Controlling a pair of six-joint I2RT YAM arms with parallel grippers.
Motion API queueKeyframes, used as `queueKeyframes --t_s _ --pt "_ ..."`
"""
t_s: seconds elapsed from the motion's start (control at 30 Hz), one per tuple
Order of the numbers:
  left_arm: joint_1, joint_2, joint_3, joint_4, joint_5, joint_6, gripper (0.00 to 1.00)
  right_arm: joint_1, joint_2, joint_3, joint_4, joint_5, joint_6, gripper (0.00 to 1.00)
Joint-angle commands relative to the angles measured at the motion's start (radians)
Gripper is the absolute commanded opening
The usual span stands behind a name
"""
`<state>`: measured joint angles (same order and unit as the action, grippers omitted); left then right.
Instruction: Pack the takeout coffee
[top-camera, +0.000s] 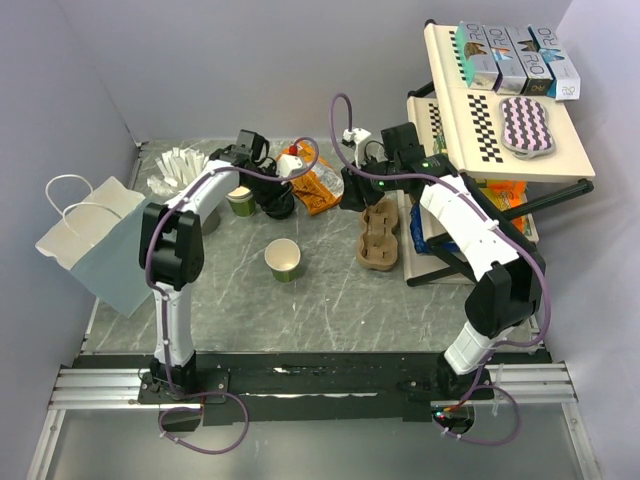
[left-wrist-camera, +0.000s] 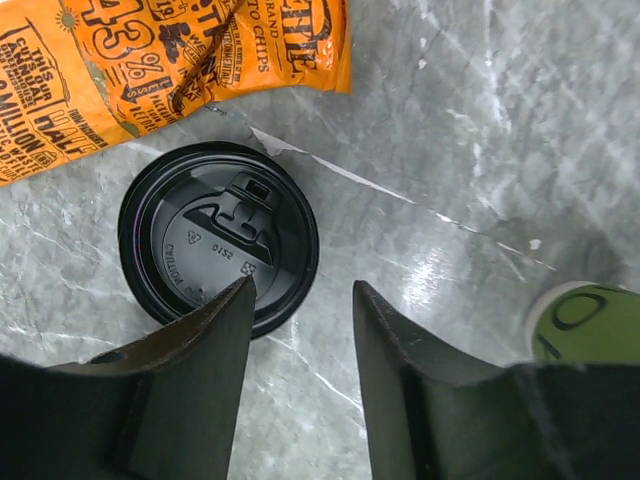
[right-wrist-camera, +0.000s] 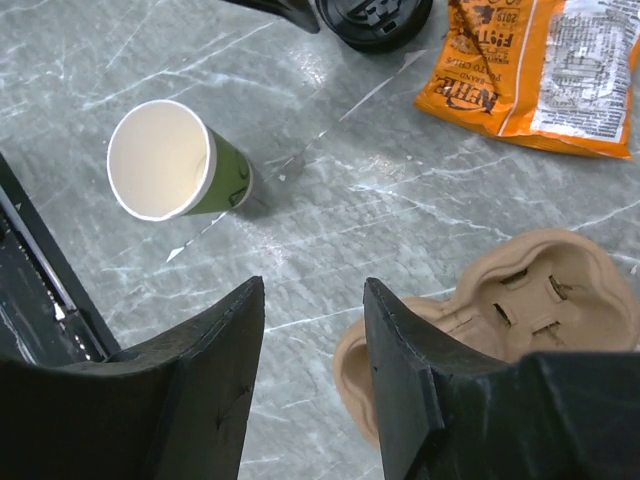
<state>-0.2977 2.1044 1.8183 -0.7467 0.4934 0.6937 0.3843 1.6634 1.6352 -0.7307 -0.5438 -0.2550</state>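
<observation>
1. A stack of black lids stands on the tabletop towards the far side, just beside the orange chip bag. Your left wrist camera looks straight down on its top lid, so the lids below are hidden there.
2. Your left gripper hovers above the black lids with its jaws partly open and nothing between them. In the wrist view the lid lies off towards one finger rather than between the two, so you are not lined up for a grasp.
3. Your right gripper is also partly open and empty. It hangs over bare tabletop between the lidless cup and the cardboard cup carrier.
4. The carrier pockets that you can see hold nothing. The paper bag sits at the left edge, well apart from the coffee.
5. By my reading, the packing has not begun: the coffee is ungrasped and sits in neither the carrier nor the bag.
6. You have yet to centre the left jaws on the top lid, close, lift, and set it down. The pictures do not settle whether the coffee belongs in the carrier or the bag.
7. The lidless cup is the coffee, still without its black lid.
</observation>
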Motion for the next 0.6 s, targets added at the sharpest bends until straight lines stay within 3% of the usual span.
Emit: queueKeyframes --t_s 0.0,0.57 --pt "-0.008 0.028 0.058 0.009 -0.048 0.056 0.47 -0.005 -0.053 -0.002 -0.013 -0.030 -0.023 0.52" --pt "-0.040 0.060 0.022 0.038 -0.046 0.047 0.43 -0.007 -0.019 0.022 -0.018 -0.035 -0.018 0.54"
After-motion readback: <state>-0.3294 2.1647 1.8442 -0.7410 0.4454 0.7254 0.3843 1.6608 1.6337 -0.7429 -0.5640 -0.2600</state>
